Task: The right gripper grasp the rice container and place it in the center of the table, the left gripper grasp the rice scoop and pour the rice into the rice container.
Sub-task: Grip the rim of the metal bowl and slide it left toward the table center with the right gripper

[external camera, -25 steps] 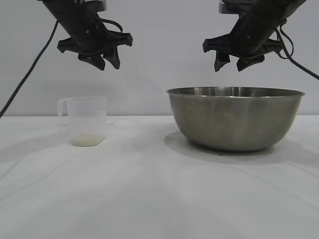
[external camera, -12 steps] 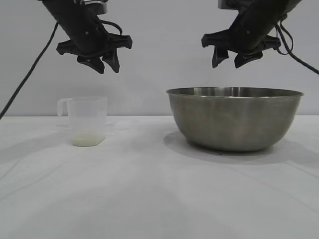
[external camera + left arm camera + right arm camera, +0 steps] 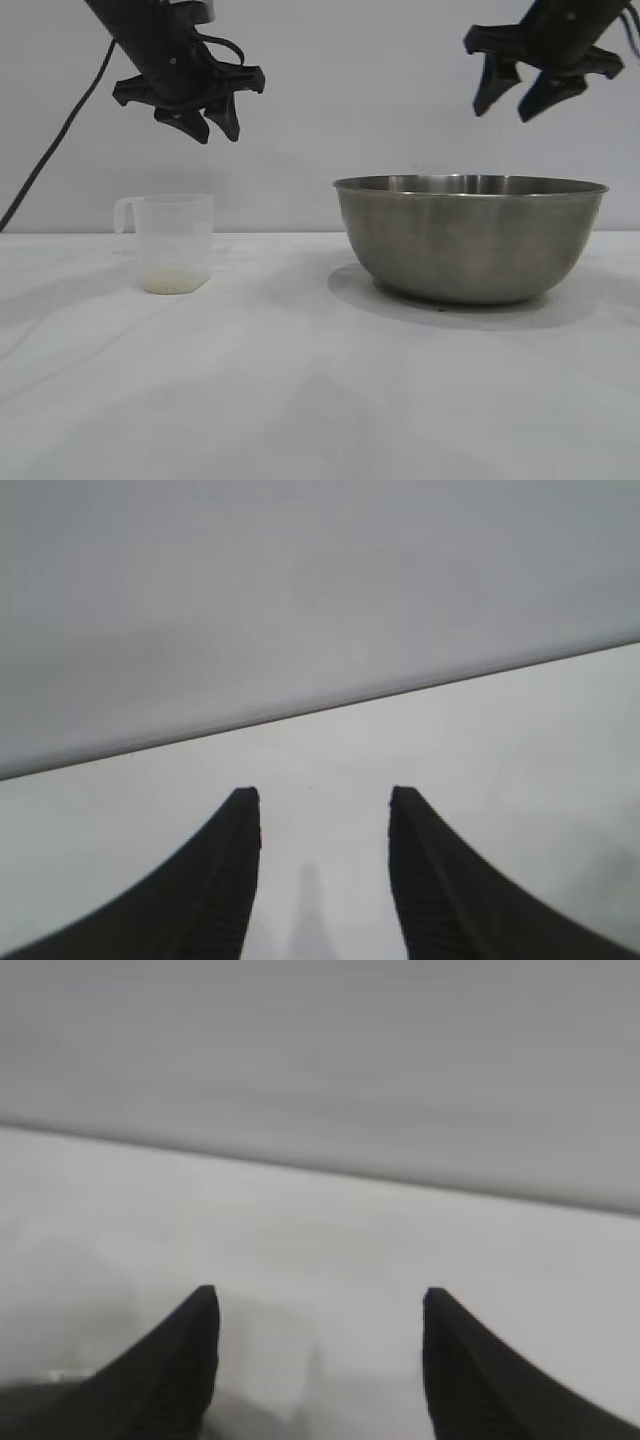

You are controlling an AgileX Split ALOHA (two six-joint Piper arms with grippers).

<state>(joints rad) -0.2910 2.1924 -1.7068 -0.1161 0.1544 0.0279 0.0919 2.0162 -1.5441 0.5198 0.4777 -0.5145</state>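
Note:
The rice container [image 3: 470, 240], a wide steel bowl, stands on the white table [image 3: 300, 400] at the right. The rice scoop [image 3: 175, 243], a translucent cup with its handle to the left, stands at the left with a thin layer of rice [image 3: 175, 280] in its bottom. My right gripper [image 3: 520, 102] hangs open and empty high above the bowl's right side. My left gripper [image 3: 212, 128] hangs open and empty above the scoop. In the left wrist view the gripper [image 3: 322, 798] shows only bare cloth between its fingers. In the right wrist view the gripper [image 3: 318, 1300] is open, with only bare cloth between its fingers.
A black cable [image 3: 60, 140] hangs from the left arm down toward the table's left edge. A plain grey wall stands behind the table.
My right gripper has risen and moved to the right, from above the bowl's middle to above its right side. The left gripper, the scoop and the bowl have barely moved.

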